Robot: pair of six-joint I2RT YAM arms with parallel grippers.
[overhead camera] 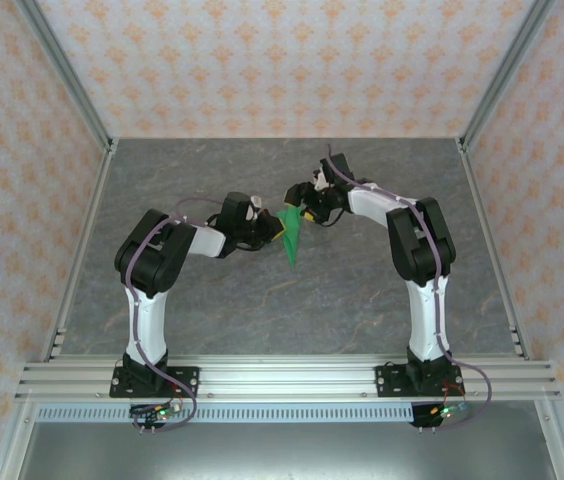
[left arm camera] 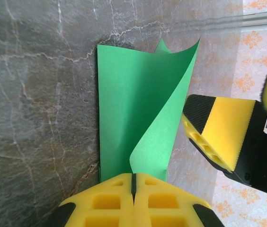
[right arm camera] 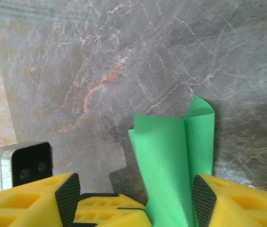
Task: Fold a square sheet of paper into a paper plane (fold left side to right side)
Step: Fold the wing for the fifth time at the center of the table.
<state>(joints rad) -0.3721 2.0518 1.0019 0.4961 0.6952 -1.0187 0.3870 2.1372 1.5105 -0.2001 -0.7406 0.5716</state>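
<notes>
Firmly clamped shut with the left tool [left arm camera: 133,182] on one end of the green sheet of paper [left arm camera: 133,94], creased and curling away from that tool over the grey tabletop [left arm camera: 34,94]. Spread wide with the right tool [right arm camera: 136,194] just beside the left tool, flanking the sheet with both yellow fingers [right arm camera: 228,203] without pinching it.

Bright green paper [overhead camera: 291,238], creased lengthwise, narrow and tapering to a near-side point, one flap curling open.
</notes>
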